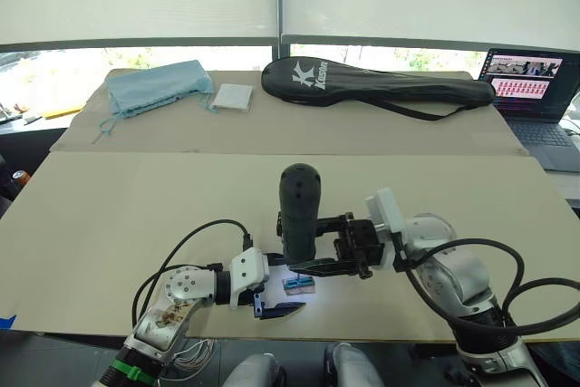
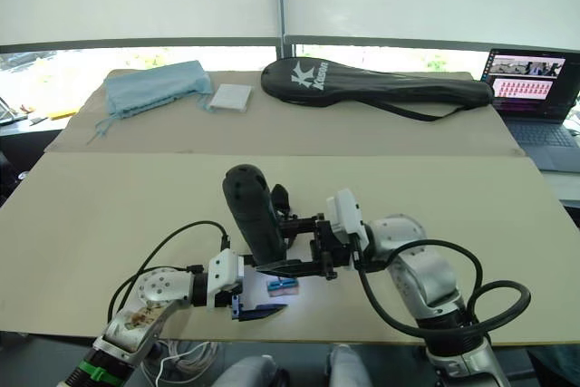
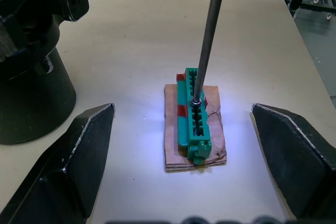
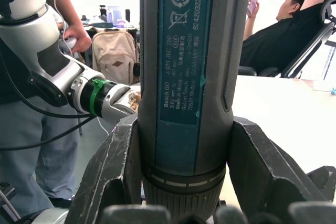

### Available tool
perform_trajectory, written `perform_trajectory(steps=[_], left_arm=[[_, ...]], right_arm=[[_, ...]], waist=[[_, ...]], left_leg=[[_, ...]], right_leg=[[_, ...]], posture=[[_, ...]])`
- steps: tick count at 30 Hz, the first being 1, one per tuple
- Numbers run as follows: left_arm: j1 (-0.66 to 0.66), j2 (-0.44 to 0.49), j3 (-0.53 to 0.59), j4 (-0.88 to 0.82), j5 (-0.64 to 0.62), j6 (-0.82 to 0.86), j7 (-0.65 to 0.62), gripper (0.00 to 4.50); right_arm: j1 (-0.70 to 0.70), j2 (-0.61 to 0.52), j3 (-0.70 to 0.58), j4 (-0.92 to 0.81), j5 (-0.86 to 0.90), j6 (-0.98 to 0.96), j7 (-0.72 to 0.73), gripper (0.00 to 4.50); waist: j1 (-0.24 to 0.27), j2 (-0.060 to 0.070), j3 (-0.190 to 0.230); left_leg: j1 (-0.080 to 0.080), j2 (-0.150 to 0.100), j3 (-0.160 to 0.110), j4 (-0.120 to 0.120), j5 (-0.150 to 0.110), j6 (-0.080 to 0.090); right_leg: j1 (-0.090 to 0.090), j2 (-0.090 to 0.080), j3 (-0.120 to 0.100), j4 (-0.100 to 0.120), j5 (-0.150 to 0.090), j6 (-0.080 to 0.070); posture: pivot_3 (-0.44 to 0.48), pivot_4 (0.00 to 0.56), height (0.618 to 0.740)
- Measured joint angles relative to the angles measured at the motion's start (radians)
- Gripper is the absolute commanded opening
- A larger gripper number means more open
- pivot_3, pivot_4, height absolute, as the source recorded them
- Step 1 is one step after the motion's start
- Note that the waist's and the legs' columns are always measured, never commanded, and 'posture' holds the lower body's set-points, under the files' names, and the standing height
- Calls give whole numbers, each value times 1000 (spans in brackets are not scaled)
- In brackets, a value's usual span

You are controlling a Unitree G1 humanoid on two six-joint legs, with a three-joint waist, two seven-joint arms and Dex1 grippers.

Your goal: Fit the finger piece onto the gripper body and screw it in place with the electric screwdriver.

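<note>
The long beige tabletop [image 1: 109, 224] is carrying everything. At its twelve o'clock edge a long black racket bag [image 1: 381, 86] is lying, with a pale blue cloth pouch [image 1: 159, 86] at eleven o'clock.

Near the six o'clock edge, the right gripper [image 4: 181, 161] is clenching the electric screwdriver [image 1: 299, 210], a thick dark navy-black cylinder, and holding it upright with its rounded end uppermost. The thin metal bit [image 3: 209, 38] is pointing down and touching a small green plastic block [image 3: 193, 109], which is lying on a brown pad.

The left gripper [image 3: 189, 156] is resting low at about nine o'clock of that block, its two black fingers spread wide on either side of it, grasping nothing.

The gripper body [image 3: 31, 66], a black assembly on a round base, is standing just beside the block, at its nine to ten o'clock in the left wrist view. I cannot identify the finger piece.

Risks, as judged:
- The bit is meeting the block at a slant; it may skid off.
- The block is sitting loose between open jaws; pressure may shift it.
- The screwdriver is working close to the gripper body and could knock it.
</note>
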Motion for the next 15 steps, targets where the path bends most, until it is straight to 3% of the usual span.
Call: perform_trajectory(steps=[15], left_arm=[[-1, -1, 0, 17, 0, -17, 3, 4411]], right_arm=[[-16, -11, 24, -7, -19, -12, -3, 1900]], waist=[[0, 1, -1]], left_leg=[[1, 0, 0, 0, 0, 0]], right_leg=[[1, 0, 0, 0, 0, 0]], posture=[[0, 150, 740]])
